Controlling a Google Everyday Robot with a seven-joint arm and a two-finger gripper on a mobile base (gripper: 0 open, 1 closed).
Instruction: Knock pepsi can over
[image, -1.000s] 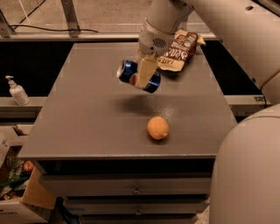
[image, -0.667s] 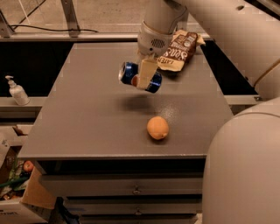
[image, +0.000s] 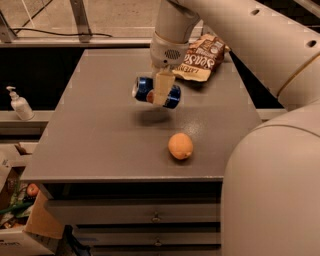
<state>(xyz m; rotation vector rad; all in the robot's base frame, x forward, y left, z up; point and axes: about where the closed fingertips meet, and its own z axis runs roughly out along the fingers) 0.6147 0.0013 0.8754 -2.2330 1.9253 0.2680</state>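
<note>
I have the gripper (image: 162, 90) over mid-surface (image: 90, 135), jaws opening around the middle of the can (image: 144, 89). The can lies sideways in the air, its shadow below, well apart from the orange (image: 180, 146).

My arm (image: 250, 35) is white, smooth and thick, like a big round pipe. It has two small dark holes on top. A thin yellow-brown line curves across it near my shoulder. My big body (image: 272, 195) is white and round too, like a fat egg, with nothing drawn on it. My wrist (image: 170, 47) is a pale grey-white cup shape with a little patch of tiny dots. My gripper (image: 161, 97) has a flat, cream-coloured finger (image: 163, 87). It hangs above the grey table (image: 100, 130), opening around the pepsi can (image: 173, 96).
</note>
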